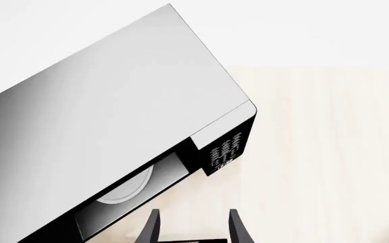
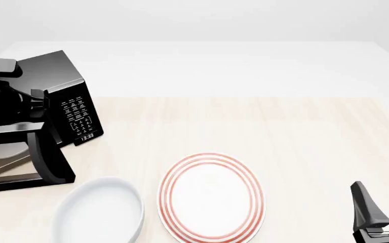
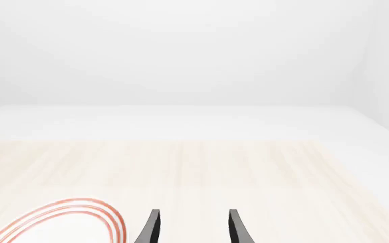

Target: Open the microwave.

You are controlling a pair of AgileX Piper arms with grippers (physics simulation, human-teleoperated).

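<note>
The microwave (image 2: pixel 59 76) is a glossy black box at the table's far left, with a white-marked keypad (image 2: pixel 78 115) and a small clock. Its door (image 2: pixel 8 129) stands swung out toward the near side, with the vertical bar handle (image 2: pixel 49 159) at its free end. In the left wrist view I see the microwave's (image 1: pixel 113 111) shiny top, the keypad and the open cavity with a white turntable (image 1: pixel 130 187). My left gripper (image 1: pixel 194 228) hovers above the oven's front, open and holding nothing. My right gripper (image 2: pixel 386 205) is open at the near right, far from the oven.
A white plate with red rings (image 2: pixel 211 197) lies near the front middle of the light wooden table (image 2: pixel 282 131). It also shows in the right wrist view as the plate (image 3: pixel 59 217). A white bowl (image 2: pixel 100 210) sits to its left, just in front of the open door.
</note>
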